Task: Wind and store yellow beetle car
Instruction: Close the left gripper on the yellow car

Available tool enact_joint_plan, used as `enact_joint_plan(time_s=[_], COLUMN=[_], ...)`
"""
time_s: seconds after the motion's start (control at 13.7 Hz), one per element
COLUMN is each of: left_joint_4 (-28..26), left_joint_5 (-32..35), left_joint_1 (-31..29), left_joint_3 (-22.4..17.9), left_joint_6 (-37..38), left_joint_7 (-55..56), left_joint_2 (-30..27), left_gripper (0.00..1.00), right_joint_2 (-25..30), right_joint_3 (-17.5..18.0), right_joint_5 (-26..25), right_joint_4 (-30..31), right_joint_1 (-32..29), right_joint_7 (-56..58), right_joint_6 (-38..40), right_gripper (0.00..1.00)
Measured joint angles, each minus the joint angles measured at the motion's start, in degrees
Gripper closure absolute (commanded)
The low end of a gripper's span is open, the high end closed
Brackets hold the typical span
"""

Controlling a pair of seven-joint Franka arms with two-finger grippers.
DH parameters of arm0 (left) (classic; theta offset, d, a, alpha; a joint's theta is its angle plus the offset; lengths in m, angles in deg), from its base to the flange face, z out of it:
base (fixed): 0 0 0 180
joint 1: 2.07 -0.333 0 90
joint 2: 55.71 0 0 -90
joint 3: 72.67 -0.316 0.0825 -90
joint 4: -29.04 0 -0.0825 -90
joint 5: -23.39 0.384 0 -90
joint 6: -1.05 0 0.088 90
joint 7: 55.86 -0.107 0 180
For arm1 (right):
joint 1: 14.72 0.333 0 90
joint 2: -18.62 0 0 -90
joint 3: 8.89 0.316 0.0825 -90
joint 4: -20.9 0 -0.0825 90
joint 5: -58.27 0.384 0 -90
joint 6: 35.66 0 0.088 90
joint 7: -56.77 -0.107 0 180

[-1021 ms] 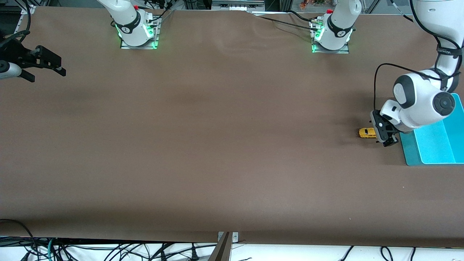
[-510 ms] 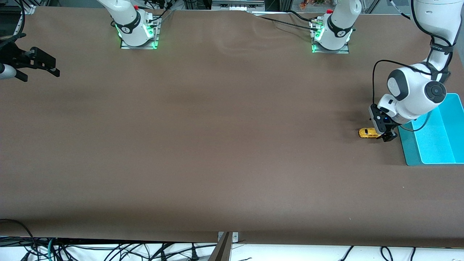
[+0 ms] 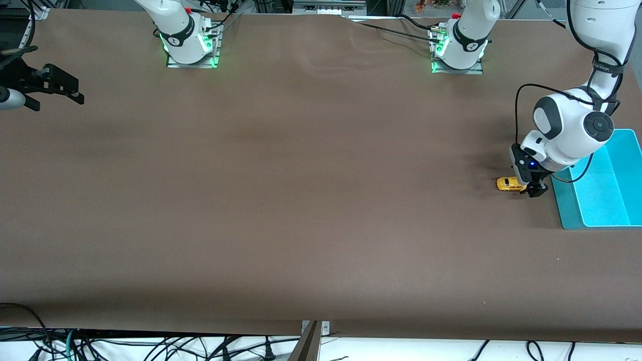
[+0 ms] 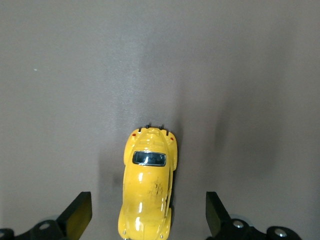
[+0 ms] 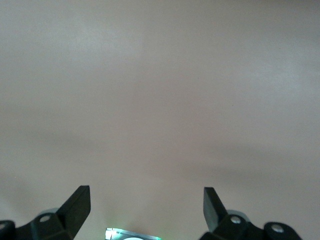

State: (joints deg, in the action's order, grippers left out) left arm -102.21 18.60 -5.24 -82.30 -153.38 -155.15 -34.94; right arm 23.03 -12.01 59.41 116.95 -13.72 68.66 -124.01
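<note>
The yellow beetle car (image 3: 509, 184) stands on its wheels on the brown table, beside the blue bin (image 3: 617, 195) at the left arm's end. My left gripper (image 3: 532, 188) is low over the end of the car nearest the bin, open. In the left wrist view the car (image 4: 147, 187) lies between the two spread fingertips (image 4: 79, 213), which do not touch it. My right gripper (image 3: 67, 89) is open and empty, up in the air over the right arm's end of the table. In the right wrist view the right gripper (image 5: 146, 205) shows bare table and a bit of an arm base.
The blue bin lies open beside the left gripper, toward the table's edge. Both arm bases (image 3: 190, 47) (image 3: 457, 50) stand along the table's edge farthest from the front camera. Cables hang below the table's near edge.
The left gripper has come lower and a little away from the bin, closing in over the car's end. The right gripper drifted slightly toward its table edge. The car has not moved.
</note>
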Motion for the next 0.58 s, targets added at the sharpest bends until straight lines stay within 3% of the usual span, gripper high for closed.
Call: enact_joint_plan(time_s=[0.07,0.15,0.22,0.29,0.58], left_joint_4=[-0.1,-0.2,-0.2,-0.2,-0.1], left_joint_5=[0.0,0.0,0.0,0.0,0.0], left_joint_1=[0.0,0.0,0.0,0.0,0.2], left_joint_3=[0.0,0.1,0.1,0.2,0.5], left_joint_6=[-0.5,-0.8,-0.9,-0.9,-1.3], left_joint_7=[-0.1,-0.1,-0.1,-0.2,-0.2], left_joint_2=[0.3,0.5,0.7,0.8,0.9], left_gripper=[0.10,0.51,0.79,0.96,1.00], right_joint_2=[-0.1,-0.2,-0.2,-0.3,-0.6], right_joint_3=[0.1,0.2,0.2,0.2,0.2], right_joint_5=[0.0,0.0,0.0,0.0,0.0], right_joint_4=[0.0,0.0,0.0,0.0,0.0], right_joint_1=[0.0,0.0,0.0,0.0,0.0], right_joint_7=[0.0,0.0,0.0,0.0,0.0], right_joint_6=[0.0,0.0,0.0,0.0,0.0], right_gripper=[0.00,0.00,0.00,0.00,0.00])
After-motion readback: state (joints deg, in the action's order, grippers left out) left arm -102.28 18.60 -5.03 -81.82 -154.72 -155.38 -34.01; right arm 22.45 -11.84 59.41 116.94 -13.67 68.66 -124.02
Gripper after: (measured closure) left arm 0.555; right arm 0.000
